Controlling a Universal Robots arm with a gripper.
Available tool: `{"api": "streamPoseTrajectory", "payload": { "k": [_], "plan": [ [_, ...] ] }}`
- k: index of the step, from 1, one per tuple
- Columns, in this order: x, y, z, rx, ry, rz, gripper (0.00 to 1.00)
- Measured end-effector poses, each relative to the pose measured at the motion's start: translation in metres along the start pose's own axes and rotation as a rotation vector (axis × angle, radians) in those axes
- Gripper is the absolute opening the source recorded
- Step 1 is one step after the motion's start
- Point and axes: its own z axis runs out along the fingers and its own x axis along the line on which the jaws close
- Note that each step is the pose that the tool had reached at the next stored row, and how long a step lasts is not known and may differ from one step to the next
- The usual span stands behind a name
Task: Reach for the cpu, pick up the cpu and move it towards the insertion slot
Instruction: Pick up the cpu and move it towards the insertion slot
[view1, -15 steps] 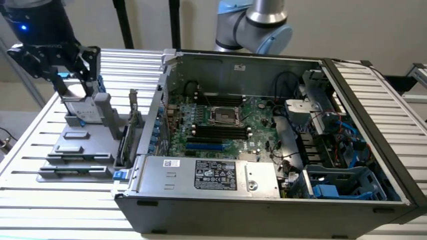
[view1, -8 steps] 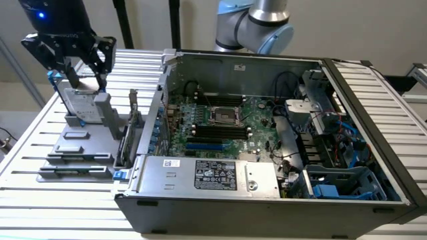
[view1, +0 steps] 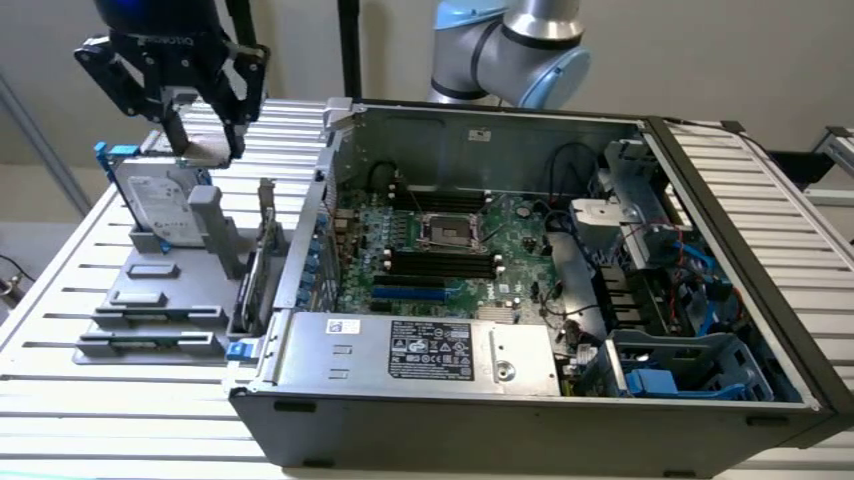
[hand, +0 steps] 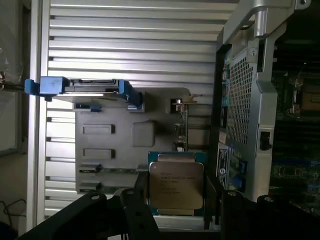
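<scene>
The cpu (hand: 176, 185), a flat square chip with a silver top and blue-green rim, sits between my gripper's (hand: 176, 202) dark fingers (hand: 136, 207) in the wrist view. In the exterior view my gripper (view1: 207, 150) hangs at the far left, above the grey parts holder (view1: 147, 300), shut on the small pale cpu (view1: 210, 153). The insertion slot (view1: 451, 232), a silver-framed square socket with a dark centre, lies on the motherboard inside the open computer case, well to the exterior view's right of my gripper. From the wrist, the slot (hand: 306, 97) appears past the case wall.
An upright silver hard drive with blue rails (view1: 158, 200) stands in the holder just below my gripper. The case's metal side wall (view1: 320, 200) rises between holder and motherboard. Black memory slots (view1: 438, 262), cables and a power supply (view1: 427, 345) fill the case. The arm's base (view1: 514, 55) stands behind.
</scene>
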Motion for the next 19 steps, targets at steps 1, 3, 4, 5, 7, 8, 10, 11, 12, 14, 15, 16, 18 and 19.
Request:
{"api": "streamPoseTrajectory", "payload": {
  "k": [1, 3, 4, 5, 7, 8, 10, 11, 12, 14, 15, 16, 18, 19],
  "plan": [
    [-0.005, -0.0001, -0.0016, -0.003, -0.0002, 0.0, 0.55],
    [-0.013, -0.0002, -0.0042, -0.0096, -0.0003, 0.0, 0.55],
    [-0.018, -0.0004, -0.0051, -0.0135, -0.0005, 0.0, 0.55],
    [-0.022, -0.0005, -0.006, -0.0176, -0.0006, -0.001, 0.55],
    [-0.031, -0.0007, -0.0077, -0.0257, -0.0009, -0.001, 0.55],
    [-0.036, -0.0008, -0.0086, -0.0296, -0.001, -0.001, 0.55],
    [-0.045, -0.001, -0.01, -0.039, -0.0012, -0.001, 0.55],
    [-0.05, -0.0012, -0.0104, -0.0438, -0.0016, -0.001, 0.55],
    [-0.054, -0.0013, -0.0111, -0.0482, -0.0015, -0.001, 0.55],
    [-0.063, -0.0016, -0.0121, -0.0576, -0.002, -0.002, 0.55],
    [-0.068, -0.0017, -0.0127, -0.0624, -0.0021, -0.002, 0.55],
    [-0.072, -0.0019, -0.0131, -0.0671, -0.0024, -0.002, 0.55],
    [-0.081, -0.0022, -0.0137, -0.0746, -0.0025, -0.002, 0.55],
    [-0.086, -0.0023, -0.0138, -0.0775, -0.0027, -0.002, 0.55]
  ]
}}
